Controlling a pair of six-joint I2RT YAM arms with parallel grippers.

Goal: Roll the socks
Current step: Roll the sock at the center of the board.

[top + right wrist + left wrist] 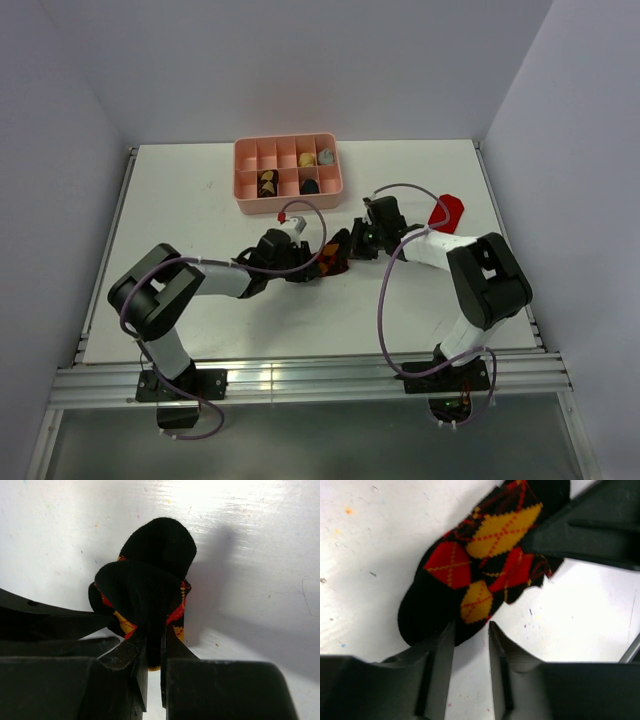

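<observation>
A soft black sock with red and yellow argyle diamonds [480, 555] is being pinched in the middle of the tabletop [200, 200] by the right arm's fingers [176, 654], closed on a fold. The left arm's fingers [442, 652], narrowly parted, are being pointed at its left end, along its long axis.

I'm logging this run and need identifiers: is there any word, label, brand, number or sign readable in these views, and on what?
None: no readable text in any view.
The argyle sock shows only red and yellow diamonds, no lettering.
The pink tray, the red sock and the table carry no label that can be made out from the top view.
</observation>
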